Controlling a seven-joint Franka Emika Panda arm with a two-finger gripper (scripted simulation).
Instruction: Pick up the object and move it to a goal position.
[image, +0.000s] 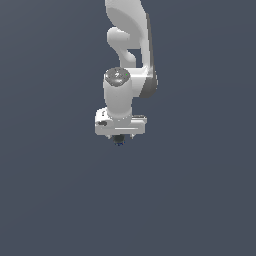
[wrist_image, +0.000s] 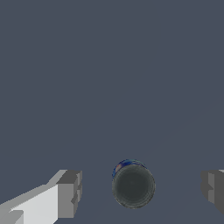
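Your gripper (wrist_image: 138, 186) has jaws spread wide; the object (wrist_image: 133, 186), lower centre of the wrist frame, sits below the gap between them, touching neither. It looks round end-on, so go down to it, then close.

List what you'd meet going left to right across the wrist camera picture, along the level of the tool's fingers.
One finger pad → the dark round object with a blue edge, sitting apart below the gap → the other finger pad. The tool is open above it.
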